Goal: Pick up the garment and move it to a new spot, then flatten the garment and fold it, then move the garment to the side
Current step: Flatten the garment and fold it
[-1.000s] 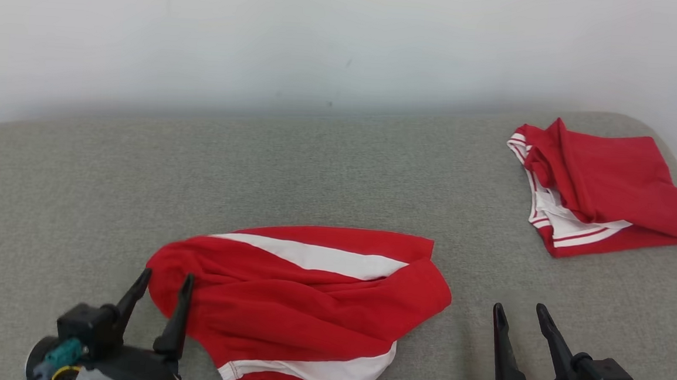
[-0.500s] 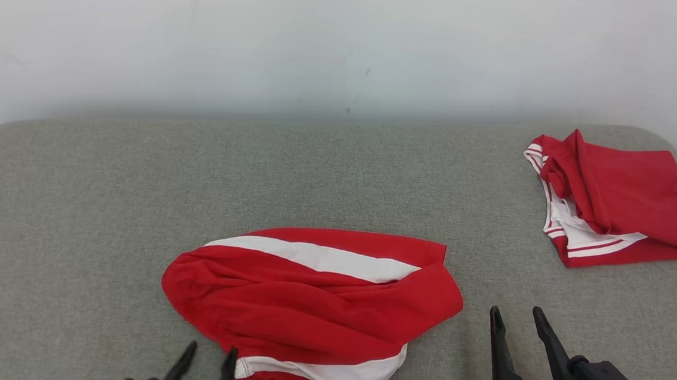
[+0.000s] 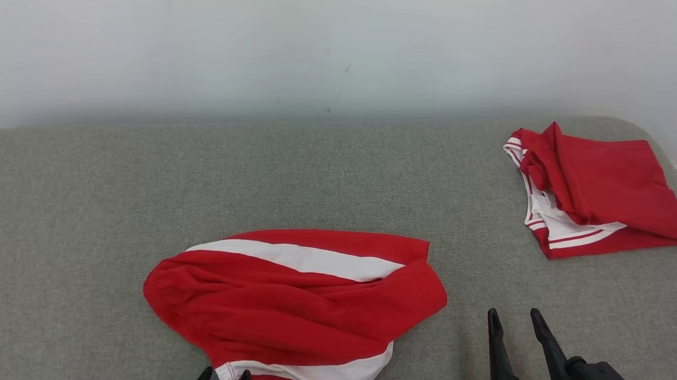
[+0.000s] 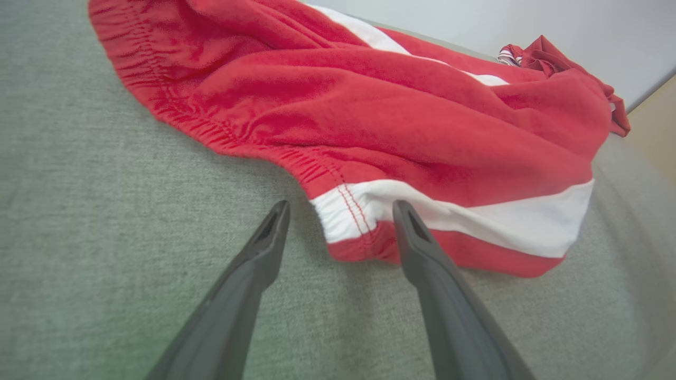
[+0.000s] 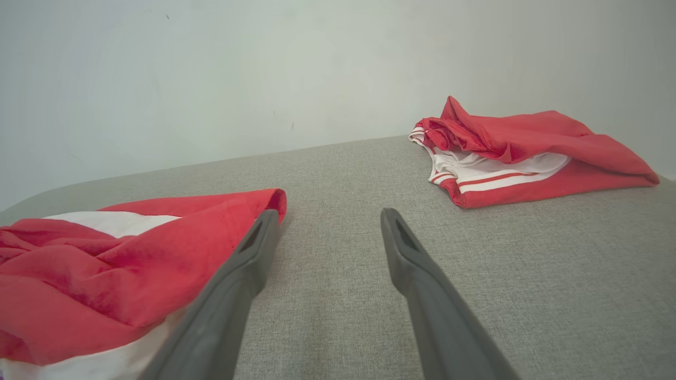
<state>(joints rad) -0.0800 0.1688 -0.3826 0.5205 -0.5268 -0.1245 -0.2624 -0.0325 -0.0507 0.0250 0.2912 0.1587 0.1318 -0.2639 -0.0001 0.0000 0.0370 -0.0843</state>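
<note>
Noting the grasp first: your left claw (image 4: 338,211) is spread wide and holds nothing, its fingers straddling the white-banded corner of the red garment (image 3: 296,305), which lies crumpled at lower centre of the head view. Close too shallow and you will likely pinch one layer only, or the hem may slide out. Press too low and the fingers could drag on the grey cloth surface (image 3: 140,172) and push the corner away. Lifted by that one corner, the garment would probably bunch. Your right claw (image 3: 514,318), also spread and empty, sits over bare surface at lower right, just beside the garment. A second red garment (image 3: 597,194) lies folded at upper right, well apart. The surface is woven with rounded corners, and the wall (image 3: 324,36) behind is plain and pale.
</note>
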